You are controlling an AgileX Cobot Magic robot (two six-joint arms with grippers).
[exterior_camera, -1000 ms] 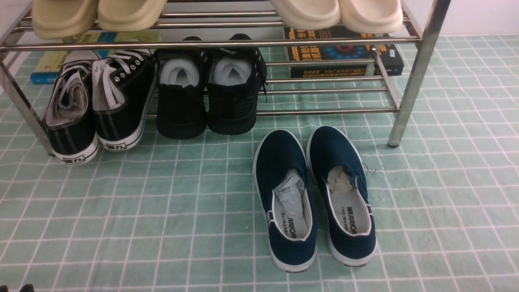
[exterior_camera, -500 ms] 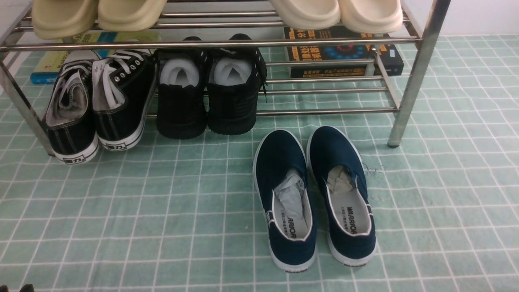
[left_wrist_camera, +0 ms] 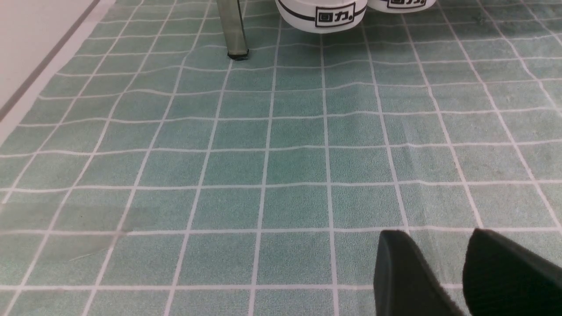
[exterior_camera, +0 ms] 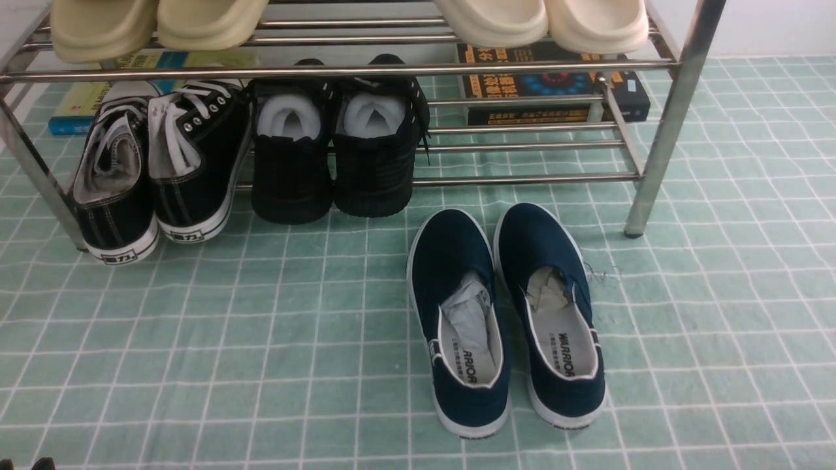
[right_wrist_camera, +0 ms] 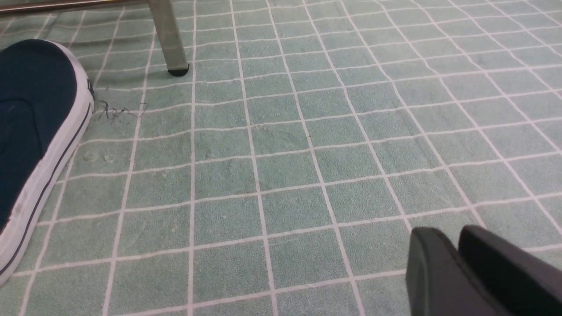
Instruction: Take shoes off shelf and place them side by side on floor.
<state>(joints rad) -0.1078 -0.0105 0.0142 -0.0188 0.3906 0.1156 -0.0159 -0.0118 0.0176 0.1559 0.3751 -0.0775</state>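
The left gripper [left_wrist_camera: 443,235] is held slightly parted, the right gripper [right_wrist_camera: 452,230] barely parted, both empty. The shoes [exterior_camera: 460,248] are set side by side on the floor [exterior_camera: 228,365], before the shelf [exterior_camera: 666,130]. Placing seems done; only withdrawal is called for.

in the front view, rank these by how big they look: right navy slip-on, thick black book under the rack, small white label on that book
1. right navy slip-on
2. thick black book
3. white label
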